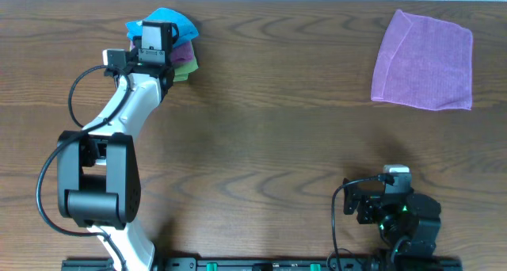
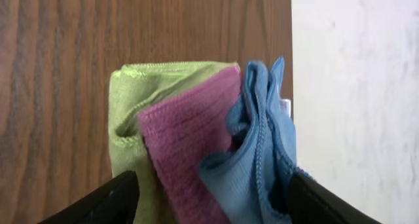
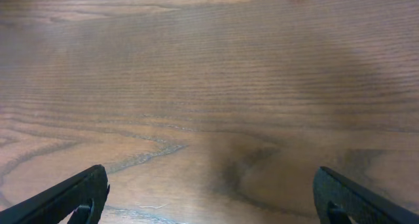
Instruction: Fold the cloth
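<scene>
The cloth (image 1: 178,21) is sky-blue and lies bunched and folded on top of a small stack at the table's far left. In the left wrist view the cloth (image 2: 255,158) shows its ribbed folds and stitched hem, overlapping a small purple cloth. My left gripper (image 1: 158,35) hangs right over the stack. Its jaws (image 2: 213,201) are open and straddle all three layers, with one finger (image 2: 111,198) beside the green cloth and the other against the blue folds. My right gripper (image 1: 394,180) hovers at the near right, open (image 3: 209,201) over bare wood.
Under the blue cloth lie a small folded purple cloth (image 2: 186,139) and a lime-green one (image 2: 131,112). A larger purple cloth (image 1: 424,61) lies spread at the far right. The table's far edge (image 2: 291,86) runs just beyond the stack.
</scene>
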### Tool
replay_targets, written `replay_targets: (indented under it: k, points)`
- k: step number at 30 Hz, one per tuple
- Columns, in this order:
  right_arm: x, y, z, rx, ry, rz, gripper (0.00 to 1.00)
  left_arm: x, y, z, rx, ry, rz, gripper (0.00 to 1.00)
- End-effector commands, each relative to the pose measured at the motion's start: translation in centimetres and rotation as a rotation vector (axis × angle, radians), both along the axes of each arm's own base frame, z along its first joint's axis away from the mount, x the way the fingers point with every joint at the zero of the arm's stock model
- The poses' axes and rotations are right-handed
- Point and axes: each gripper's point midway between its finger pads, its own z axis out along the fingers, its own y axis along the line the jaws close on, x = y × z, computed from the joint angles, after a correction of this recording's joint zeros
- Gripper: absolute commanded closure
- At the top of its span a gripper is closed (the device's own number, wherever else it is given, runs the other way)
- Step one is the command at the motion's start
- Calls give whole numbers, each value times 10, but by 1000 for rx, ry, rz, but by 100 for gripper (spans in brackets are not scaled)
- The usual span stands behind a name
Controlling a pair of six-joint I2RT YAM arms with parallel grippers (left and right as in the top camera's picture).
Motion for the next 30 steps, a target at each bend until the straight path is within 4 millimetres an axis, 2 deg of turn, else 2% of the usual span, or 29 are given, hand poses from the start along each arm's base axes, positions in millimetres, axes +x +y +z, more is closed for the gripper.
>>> replay_targets:
  k: [1, 13, 18, 23, 30]
  points:
    - [0, -2, 0, 7, -3, -14, 1, 4, 9, 12, 13, -46, 50, 20]
    - [0, -2, 0, 7, -3, -14, 1, 12, -1, 11, -63, -86, 39, 24]
    - [0, -2, 0, 7, -3, -14, 1, 26, -8, 6, -94, -132, 14, 26]
    - [0, -2, 0, 7, -3, -14, 1, 28, -7, -5, -89, -120, 18, 42]
    - [0, -2, 0, 7, -3, -14, 1, 27, -8, -9, -90, -106, 16, 27]
